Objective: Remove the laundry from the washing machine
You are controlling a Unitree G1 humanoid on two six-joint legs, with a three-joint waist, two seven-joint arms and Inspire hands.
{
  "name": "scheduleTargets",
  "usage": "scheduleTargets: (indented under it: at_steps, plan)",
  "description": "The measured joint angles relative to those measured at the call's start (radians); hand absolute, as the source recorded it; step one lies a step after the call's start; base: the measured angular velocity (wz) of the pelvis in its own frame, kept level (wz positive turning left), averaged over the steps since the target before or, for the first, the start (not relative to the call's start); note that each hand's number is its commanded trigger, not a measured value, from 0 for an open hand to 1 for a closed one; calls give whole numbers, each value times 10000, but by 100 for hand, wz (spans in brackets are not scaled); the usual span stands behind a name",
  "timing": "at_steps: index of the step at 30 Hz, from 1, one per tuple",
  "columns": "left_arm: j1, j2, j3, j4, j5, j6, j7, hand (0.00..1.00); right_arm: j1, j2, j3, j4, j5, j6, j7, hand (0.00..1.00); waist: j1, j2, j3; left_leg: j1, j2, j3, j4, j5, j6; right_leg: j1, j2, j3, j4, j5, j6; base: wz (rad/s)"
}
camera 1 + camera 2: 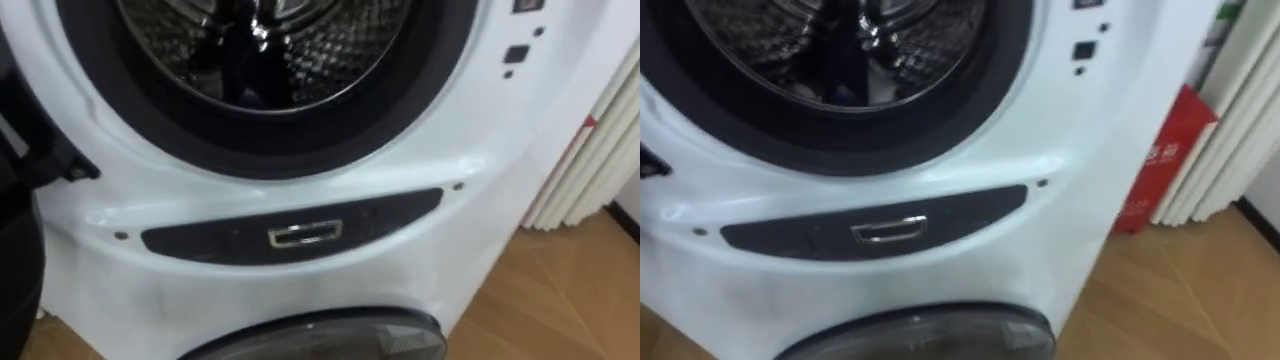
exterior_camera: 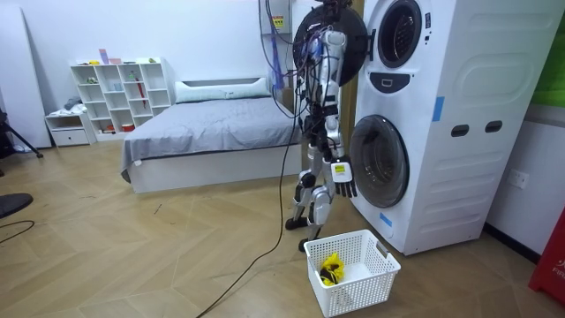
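A yellow and dark piece of clothing [image 2: 331,268] is lying at the bottom of a white laundry basket [image 2: 372,281], which is sitting on the wooden floor [image 2: 132,256] just in front of the stacked washing machine [image 2: 441,124]. The upper steel drum [image 1: 345,50] is standing open, and a dark, glossy shape [image 1: 235,60] is showing inside it; I cannot tell whether it is clothing.

The right hand [image 2: 343,175] is hanging low at the robot's side, above the basket, with its fingers loose, pointing down and holding nothing.

The robot is standing upright, close to the front of the machine and facing it, with the basket on the floor at its right. The round upper door [image 2: 357,57] is hanging open behind the robot's shoulders in the room view. Below the drum opening, a dark strip with a small silver badge [image 1: 305,236] is running across the white front, and the rim of the lower door [image 1: 330,335] is showing beneath it, closed.

A red object [image 1: 1165,150] and a white ribbed radiator [image 1: 600,150] are standing to the machine's right. Well behind the robot, a grey bed [image 2: 221,124] and a white shelf unit [image 2: 119,93] are standing along the wall.
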Motion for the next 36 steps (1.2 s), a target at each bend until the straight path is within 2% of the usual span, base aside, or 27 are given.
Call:
scheduleTargets:
  at_steps: [5,7,9,10,14,17,20,23,25,26,27,28,29,30,31,32,33,34,35,36]
  plan:
    - [124,-19,281,-36,18,220,393,0,-27,70,464,-12,-198,231,-84,0,90,-61,-2,110,0,-310,-123,0,-1,234,-3,-293,-146,4,-8,16]
    - [145,-21,529,-34,17,301,504,0,-50,71,743,-20,-296,236,-185,0,292,-160,41,262,16,-347,-151,0,-1,414,14,-312,-150,5,-10,0]
    - [157,-17,585,-33,17,309,588,0,-59,113,771,-26,-307,242,-187,0,307,-222,82,379,23,-382,-152,0,-1,529,9,-456,-163,5,-9,10]
    - [161,-17,584,-33,17,308,594,0,-70,149,772,-26,-309,242,-186,0,317,-242,84,411,23,-386,-151,0,-1,579,-1,-577,-179,5,-9,13]
    - [144,-25,583,-32,17,306,633,0,-138,210,902,-21,-319,240,-196,0,476,-314,61,421,23,-414,-131,-2,-2,665,-9,-597,-171,5,-10,3]
    - [148,-29,587,-26,44,293,640,0,-150,201,1110,-30,-353,233,-217,0,509,-328,66,402,19,-453,58,-18,-22,729,-1,-648,-141,5,-10,4]
    - [140,-34,593,3,487,292,635,0,-172,191,1098,-25,-736,232,-198,0,517,-331,76,134,59,-464,720,-114,-136,722,12,-710,-71,-20,-52,4]
    - [-81,-28,610,-36,500,304,599,0,-288,134,1069,-53,-1229,217,-208,0,518,-323,89,-836,282,-541,2428,-317,-297,405,92,-823,246,-139,-225,3]
    - [-285,-55,644,-79,578,310,501,0,-407,71,1033,-61,-1417,211,-271,0,523,-321,83,-1729,608,-658,4121,-363,-334,166,167,-944,468,-206,-453,-3]
    - [-314,-72,642,-115,579,310,450,0,-423,16,1036,-80,-1469,205,-279,0,513,-248,128,-1931,751,-677,4704,-374,-313,144,242,-967,582,-241,-522,-16]
    - [-314,-112,637,-143,571,316,306,0,-408,-115,1037,-65,-1579,205,-281,0,519,-116,175,-2170,1012,-754,6187,-312,-244,131,448,-963,841,-349,-652,-10]
    - [-328,-143,641,-154,572,333,221,0,-360,-196,1027,-65,-1732,199,-326,0,384,91,53,-2105,1123,-921,7221,-44,-187,51,587,-1051,1126,-473,-727,3]
    - [-391,-142,641,-180,571,333,171,0,-341,-199,1031,-64,-1820,203,-376,0,241,138,57,-1951,1098,-1025,7469,137,-208,-8,604,-1121,1332,-536,-748,21]
    - [-618,-148,586,-215,567,324,122,0,-357,-194,1036,-65,-1897,205,-399,0,126,132,58,-1573,1036,-1073,7501,288,-335,-224,605,-1180,1681,-583,-787,13]
    - [-856,-163,561,-222,567,315,93,0,-396,-188,1035,-69,-1884,196,-391,0,132,126,69,-1114,1037,-1093,7154,303,-464,-424,610,-1176,1921,-580,-797,0]
    - [-953,-169,561,-230,568,310,80,0,-406,-183,1035,-63,-1892,186,-389,0,108,124,71,-871,1044,-1126,6885,203,-625,-526,610,-1177,2062,-577,-801,-7]
    - [-1127,-190,521,-248,570,294,47,0,-395,-198,1035,-40,-1913,158,-415,0,33,163,95,-417,1088,-1197,6372,-72,-1014,-765,610,-1224,2251,-573,-806,10]
    - [-1328,-207,337,-277,573,272,5,0,-484,-223,1032,-87,-1921,150,-509,0,-109,219,123,-128,1067,-1455,5866,-438,-1149,-986,609,-1444,2358,-558,-795,17]
    - [-1440,-220,270,-275,589,255,-62,0,-478,-218,1032,-96,-1952,141,-582,0,-134,255,117,-6,1062,-1550,5527,-698,-1127,-1125,608,-1528,2403,-524,-781,29]
    - [-1702,-227,97,-273,638,220,-119,0,-511,-196,1008,-89,-1951,146,-636,0,-146,384,102,262,1085,-1671,4657,-1241,-1057,-1415,599,-1650,2507,-402,-746,23]
